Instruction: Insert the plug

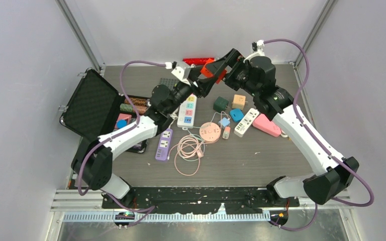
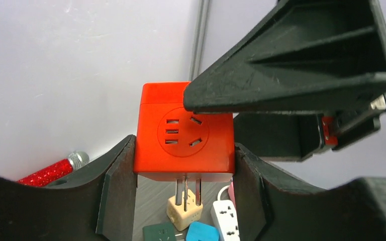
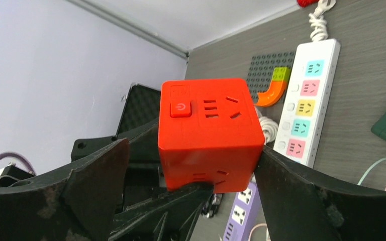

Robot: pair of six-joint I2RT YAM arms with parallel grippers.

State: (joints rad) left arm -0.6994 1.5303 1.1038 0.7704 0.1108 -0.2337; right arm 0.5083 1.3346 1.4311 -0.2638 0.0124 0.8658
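The left tool squeezes a red cube by two sides, up in the air over the back of the counter. Metal pins stick out of one side of the cube. The right tool is spread wide around it. One finger touches the cube and the other stands a bit apart. A white strip lies below.

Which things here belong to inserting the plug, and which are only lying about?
For the job: red cube plug, clamped in the left gripper with its prongs down; right gripper, open around it; white power strip, probably the socket to use.

Lying about: purple power strip, pink cable, green cube, beige cube, black case.
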